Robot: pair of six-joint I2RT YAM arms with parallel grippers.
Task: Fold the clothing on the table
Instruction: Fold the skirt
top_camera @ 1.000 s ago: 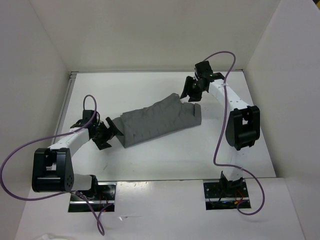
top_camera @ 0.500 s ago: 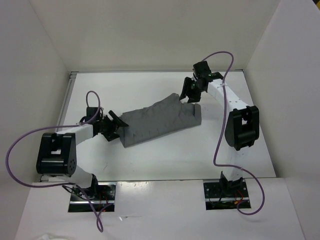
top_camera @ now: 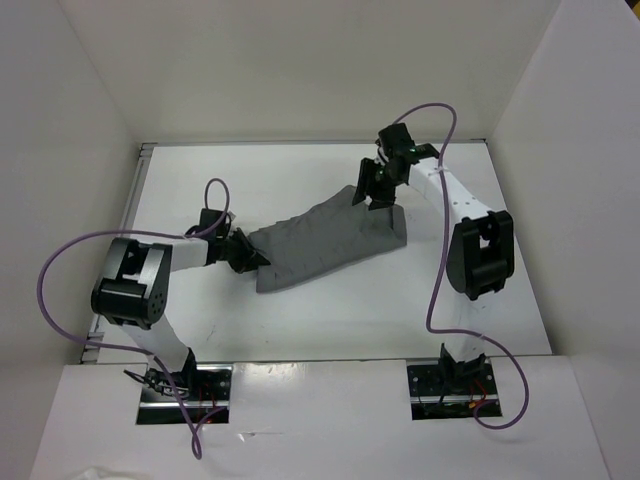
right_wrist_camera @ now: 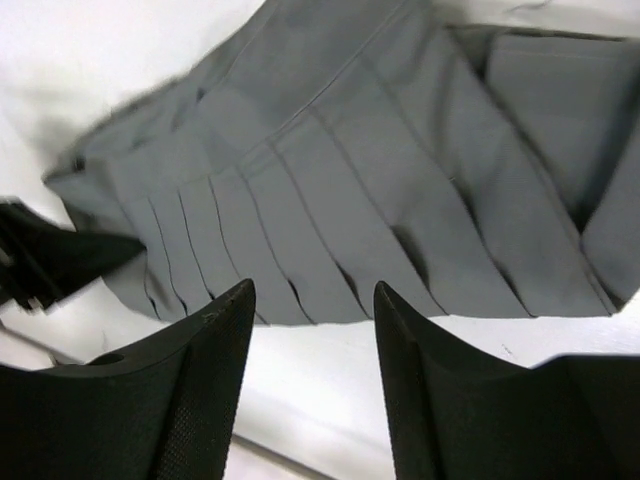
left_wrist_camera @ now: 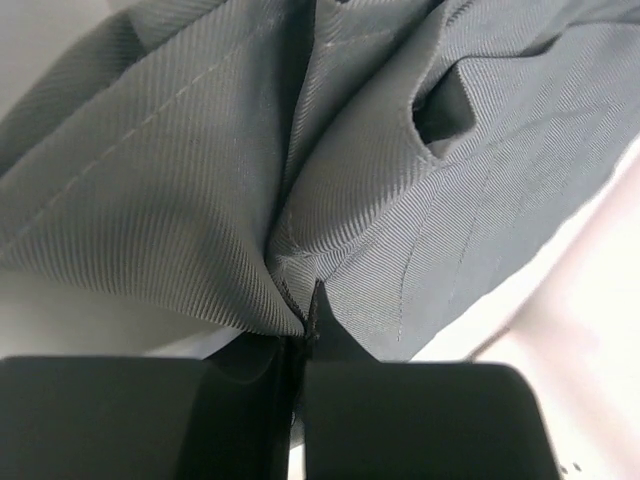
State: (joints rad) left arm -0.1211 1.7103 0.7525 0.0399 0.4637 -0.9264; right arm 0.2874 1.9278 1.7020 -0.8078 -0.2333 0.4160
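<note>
Left gripper (top_camera: 245,254) clamped on clothing (top_camera: 322,236) left end; right gripper (top_camera: 377,192) fingers apart above far-right corner.

- The left arm (top_camera: 185,252) rises from its base at the near edge of the bench (top_camera: 330,320). It bends at a black elbow by the left edge, and its forearm lies low, pointing right.
- The left fingers (left_wrist_camera: 150,420) are pressed flat together, pinching a fold at the left end of the clothing (top_camera: 320,235).
- The right arm (top_camera: 452,195) reaches from its base toward the far edge, with its wrist turned left.
- The right fingers (right_wrist_camera: 190,400) stand wide apart with their tips pointing down over the clothing's far right end, gripping nothing.
</note>
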